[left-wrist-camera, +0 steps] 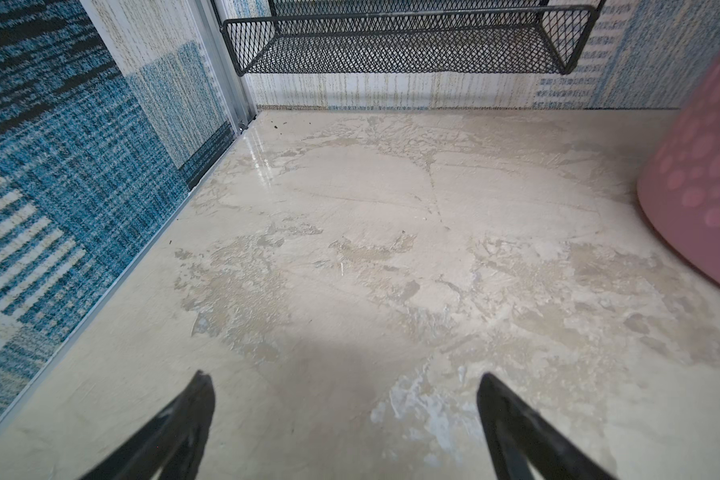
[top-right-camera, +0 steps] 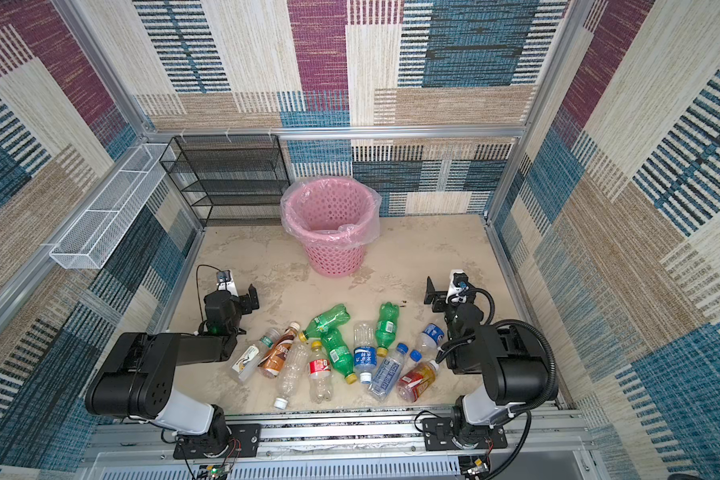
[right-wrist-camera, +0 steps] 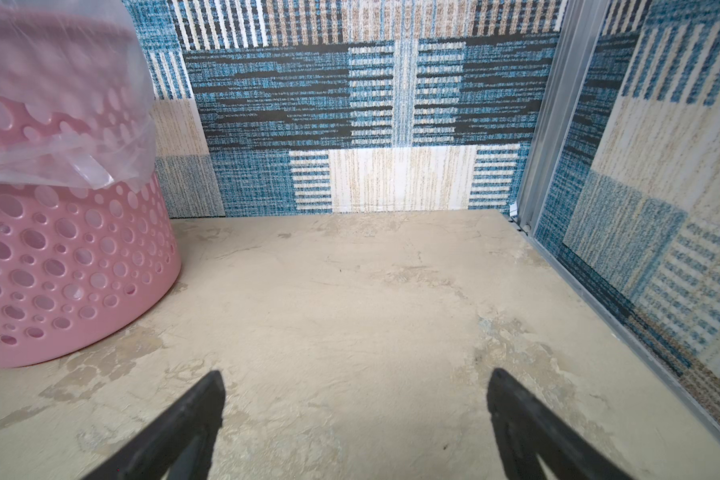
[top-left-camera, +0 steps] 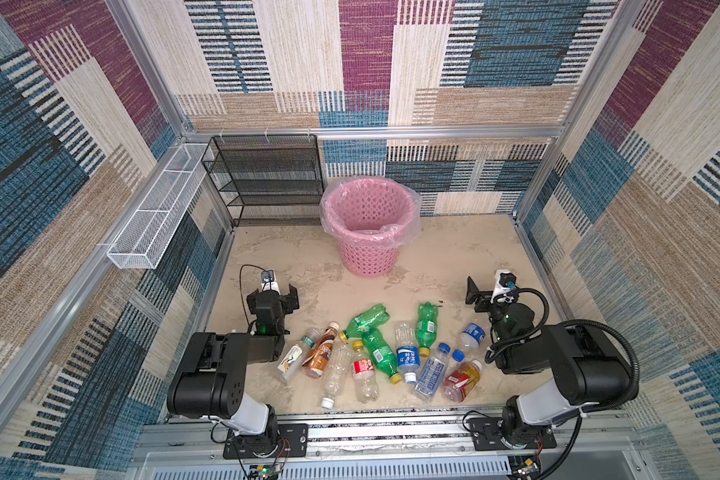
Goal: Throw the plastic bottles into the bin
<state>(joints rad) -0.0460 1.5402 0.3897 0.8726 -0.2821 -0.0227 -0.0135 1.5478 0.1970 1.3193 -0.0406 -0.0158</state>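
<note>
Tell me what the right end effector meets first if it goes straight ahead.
Nothing nearby: the right end effector, open, faces bare tabletop, then probably the patterned back wall. The bin sits off to one side.

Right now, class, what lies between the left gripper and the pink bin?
Nothing but bare floor separates the left gripper from the bin; both top views show it, and the left wrist view too.

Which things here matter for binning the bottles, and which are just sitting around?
For the job:
small plastic drink bottles
round pink perforated plastic bin

Just lying about:
black mesh shelf rack
long white wire basket
</note>
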